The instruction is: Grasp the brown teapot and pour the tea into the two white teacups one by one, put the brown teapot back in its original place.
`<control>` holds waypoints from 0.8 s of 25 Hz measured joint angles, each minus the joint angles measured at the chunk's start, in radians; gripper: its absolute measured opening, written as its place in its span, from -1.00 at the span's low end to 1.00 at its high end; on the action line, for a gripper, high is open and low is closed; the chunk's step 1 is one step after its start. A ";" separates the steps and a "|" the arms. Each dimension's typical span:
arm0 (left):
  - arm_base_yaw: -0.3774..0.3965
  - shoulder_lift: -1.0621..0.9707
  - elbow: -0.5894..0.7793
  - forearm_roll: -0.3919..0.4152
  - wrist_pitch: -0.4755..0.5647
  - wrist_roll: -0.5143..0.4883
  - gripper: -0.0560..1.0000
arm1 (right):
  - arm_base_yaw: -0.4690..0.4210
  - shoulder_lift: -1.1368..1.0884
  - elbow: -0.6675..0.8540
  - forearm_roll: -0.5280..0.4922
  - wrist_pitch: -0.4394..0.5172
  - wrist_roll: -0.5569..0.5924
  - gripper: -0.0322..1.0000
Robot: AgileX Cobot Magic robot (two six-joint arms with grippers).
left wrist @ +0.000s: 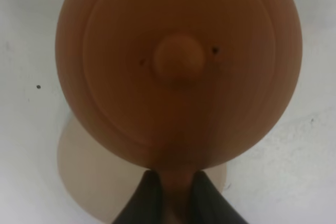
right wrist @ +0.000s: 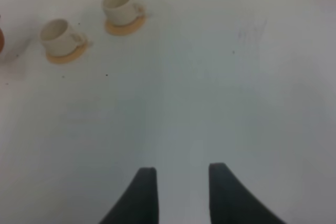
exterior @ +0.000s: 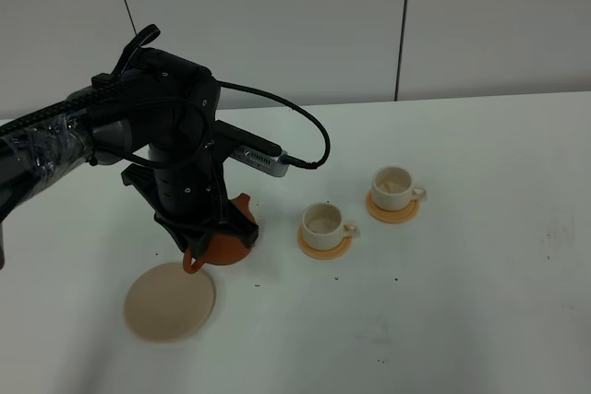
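Reddish-brown clay shows beneath the black left arm in the high view. The brown teapot (exterior: 228, 244) is low over the white table (exterior: 480, 302), just beyond the right far edge of the beige coaster (exterior: 170, 302), with its loop handle turned toward that coaster. The left gripper (exterior: 191, 248) comes down onto the handle. Whether the pot rests on the table or hangs just above it cannot be told. To its right stands the left teacup (exterior: 323, 220) on an orange coaster (exterior: 323, 246), near but apart from the pot. The right teacup (exterior: 394, 186) stands farther right and farther back on its own orange disc.

The left wrist view looks straight down on the teapot's lid and knob. The left gripper (left wrist: 176, 203) has its two dark fingers (left wrist: 147, 200) pressed on either side of the handle, partly closed and holding it. The beige coaster (left wrist: 86, 179) peeks out below.

In the right wrist view the right gripper (right wrist: 181, 192) hovers over bare table with its jaws partly open and nothing between them. Both cups stand well away from it.
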 joint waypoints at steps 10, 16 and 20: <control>0.000 0.000 0.000 0.001 0.018 0.178 -0.57 | 0.000 0.000 0.000 0.000 0.000 0.000 -0.47; 0.000 0.000 -0.009 0.006 0.018 0.308 -0.57 | 0.000 0.000 0.000 0.000 0.000 0.000 -0.47; 0.000 0.000 -0.032 0.012 0.018 0.427 -0.57 | 0.000 0.000 0.000 0.000 0.000 0.000 -0.47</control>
